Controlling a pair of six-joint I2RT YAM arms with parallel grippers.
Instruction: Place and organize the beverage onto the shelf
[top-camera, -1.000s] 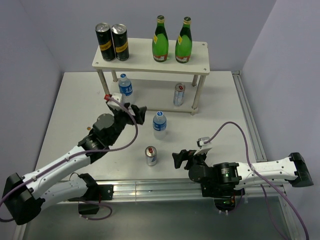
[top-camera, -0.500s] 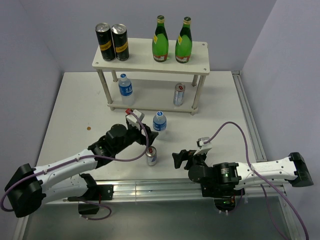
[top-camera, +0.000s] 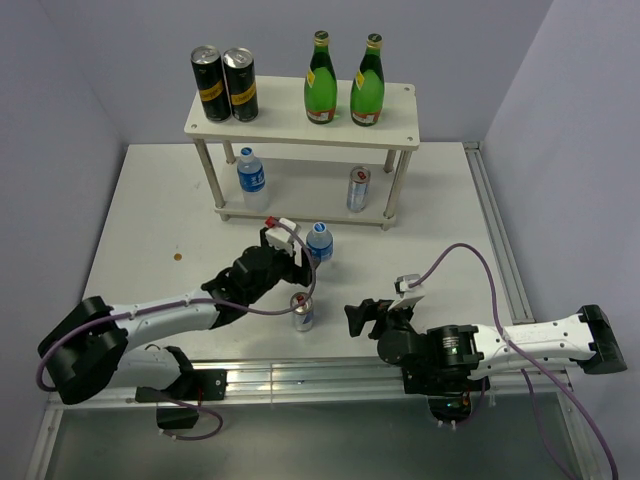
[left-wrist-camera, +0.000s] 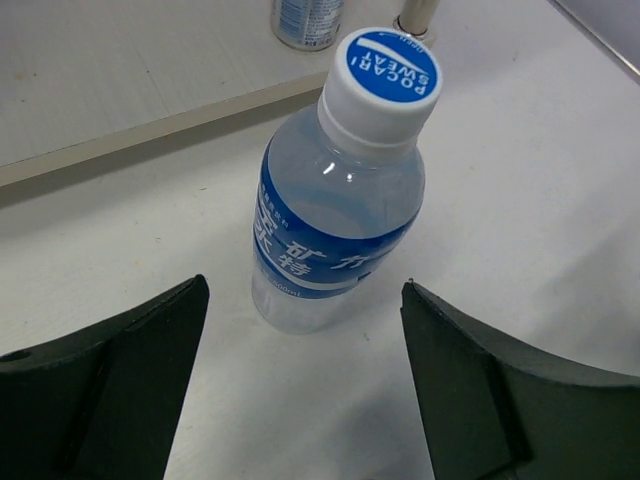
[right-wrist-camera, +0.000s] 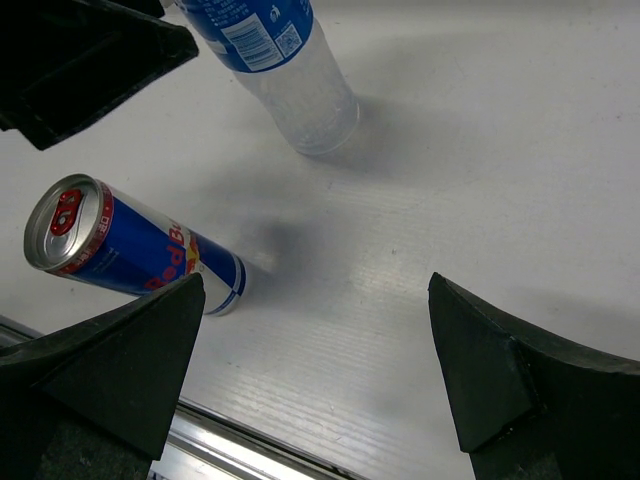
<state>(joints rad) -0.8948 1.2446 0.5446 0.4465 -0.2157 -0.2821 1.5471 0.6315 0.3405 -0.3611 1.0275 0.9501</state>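
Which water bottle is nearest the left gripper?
The water bottle on the table, right before the open left gripper; the other bottle stands on the shelf's lower board.

Left arm (top-camera: 170, 315) stretched low and diagonally from its base at the near-left corner toward the centre of the workspace, wrist pitched downward, with the left gripper (left-wrist-camera: 302, 385) spread wide. Its two dark fingers (left-wrist-camera: 110, 385) occupy the lower corners of the left wrist view with a broad gap between them. Right arm (top-camera: 520, 340) lies low along the near side with its forearm pointing leftward, ending in the right gripper (right-wrist-camera: 310, 390), likewise parted wide, one black finger at each side of the right wrist view and nothing held between them
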